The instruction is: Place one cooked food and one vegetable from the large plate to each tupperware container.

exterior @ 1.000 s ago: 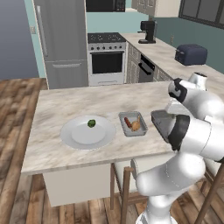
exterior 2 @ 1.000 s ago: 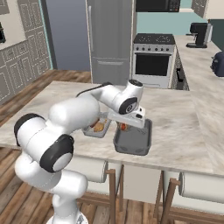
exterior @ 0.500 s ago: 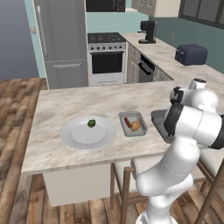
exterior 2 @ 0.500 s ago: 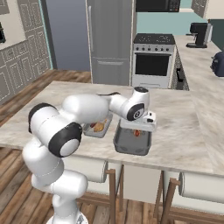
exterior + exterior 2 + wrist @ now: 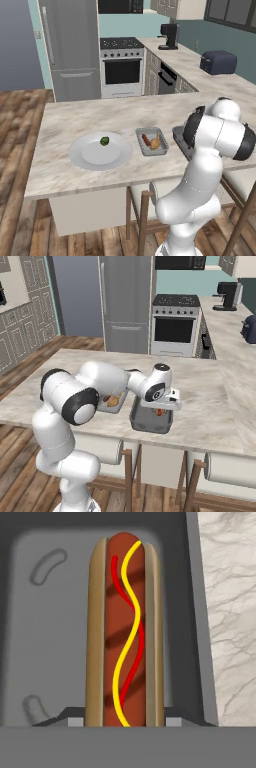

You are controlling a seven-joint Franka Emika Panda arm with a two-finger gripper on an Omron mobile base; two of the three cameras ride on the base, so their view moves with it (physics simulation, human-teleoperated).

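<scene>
the hot dog (image 5: 124, 632) lies lengthwise in the darker grey tray (image 5: 148, 420), seen from the hand camera with its bun sides flanking the red sausage and its mustard and ketchup squiggles on top; the hand (image 5: 159, 407) hovers low over that tray, its finger tips at either side of the near end of the bun, but whether they grip it or have let go i cannot tell. i judge this to be the step of setting the hot dog into the second container. the lighter tray (image 5: 151, 141) beside it already carries a reddish sausage (image 5: 145, 139) and a tan bulb (image 5: 156, 143). the small dark-green vegetable (image 5: 104, 141) sits alone on the large plate (image 5: 100, 151), left of both trays, so the next move probably calls for lifting clear of the tray, swinging across to the plate, and closing on that small round piece, which may roll away if nudged. the tabletop (image 5: 65, 120) is a pale marbled stone island, with stools tucked under its near edge. behind it stand a steel fridge (image 5: 72, 45), a white oven (image 5: 122, 67), a coffee maker (image 5: 170, 36) and a toaster (image 5: 218, 62) along a side counter, over a wooden plank floor.
</scene>
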